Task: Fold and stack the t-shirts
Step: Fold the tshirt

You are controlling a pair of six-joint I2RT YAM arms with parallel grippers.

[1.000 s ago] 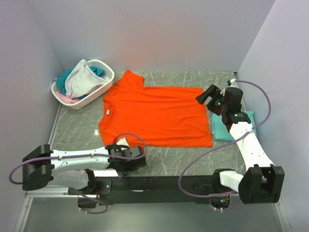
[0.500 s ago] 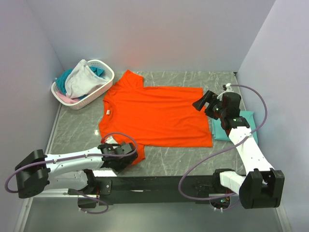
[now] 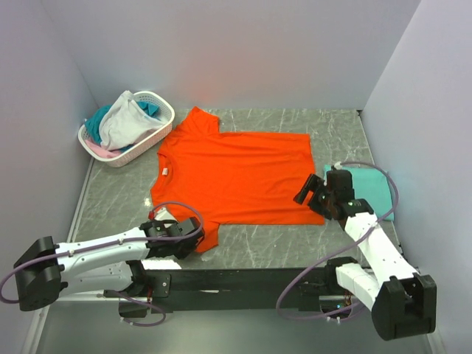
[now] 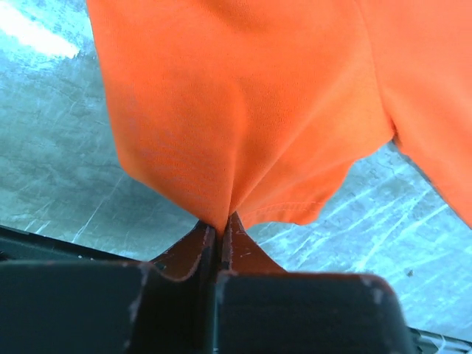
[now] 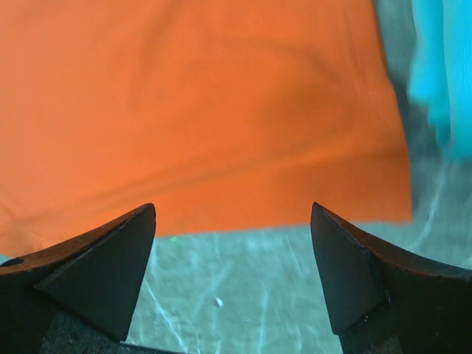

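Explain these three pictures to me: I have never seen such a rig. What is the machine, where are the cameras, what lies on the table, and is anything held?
The machine is a left arm and a right arm, bolted at the near edge of a table. The wide picture looks down from above and behind them. The other two pictures come from a camera on each wrist, with that arm's own fingers at the bottom.

An orange shirt lies spread flat. A folded teal shirt lies to its right, and a white basket at the far left holds more clothes.

The left gripper is shut on the orange shirt's near sleeve. The right gripper is open and empty, over the shirt's near right corner.
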